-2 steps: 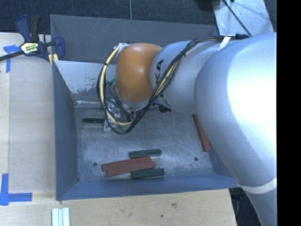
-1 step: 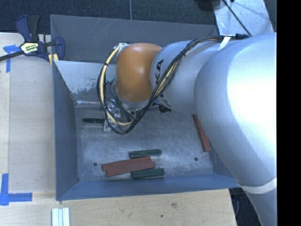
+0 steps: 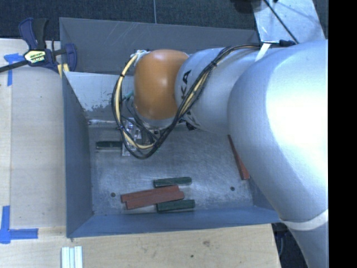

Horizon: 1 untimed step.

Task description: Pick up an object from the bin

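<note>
Camera view: the gripper (image 3: 129, 141) is low in the bin (image 3: 77, 166), next to a green bar (image 3: 109, 145).
We see the arm reaching in from the right, and its orange cover (image 3: 159, 82) and the cables (image 3: 119, 94) hide most of the gripper from above, so we cannot tell if it is open or closed. The green bar lies flat on the left part of the bin floor, near the far wall, and its right end is just beside the gripper; we cannot tell if they touch. Near the front wall lie four more pieces close together: a second green bar (image 3: 173, 181), two brown bars (image 3: 152, 197) just under it, and a third green bar (image 3: 175, 206) at the brown bars' right end. A brown strip (image 3: 239, 158) lies at the right side, partly under the arm.
</note>
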{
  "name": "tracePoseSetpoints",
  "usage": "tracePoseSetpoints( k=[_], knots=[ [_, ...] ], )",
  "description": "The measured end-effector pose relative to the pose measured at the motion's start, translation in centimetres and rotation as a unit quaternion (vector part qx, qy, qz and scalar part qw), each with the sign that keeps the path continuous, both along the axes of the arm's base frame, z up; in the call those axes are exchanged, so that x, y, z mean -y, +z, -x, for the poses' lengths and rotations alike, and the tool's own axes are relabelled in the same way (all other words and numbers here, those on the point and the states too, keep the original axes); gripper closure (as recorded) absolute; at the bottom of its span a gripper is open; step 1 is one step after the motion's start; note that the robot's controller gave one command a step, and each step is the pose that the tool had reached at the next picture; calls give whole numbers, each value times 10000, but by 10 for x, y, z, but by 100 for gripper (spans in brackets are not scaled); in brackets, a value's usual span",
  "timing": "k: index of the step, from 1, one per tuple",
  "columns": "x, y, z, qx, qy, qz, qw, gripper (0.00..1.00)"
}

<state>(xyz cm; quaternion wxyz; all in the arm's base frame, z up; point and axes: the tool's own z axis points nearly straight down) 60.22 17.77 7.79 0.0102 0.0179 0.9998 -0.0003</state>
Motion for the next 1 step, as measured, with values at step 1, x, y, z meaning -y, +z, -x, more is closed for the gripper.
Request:
tracePoseSetpoints(
  k=[1],
  knots=[
    [17,175,55,-54,347,-11,9994,100]
  ],
)
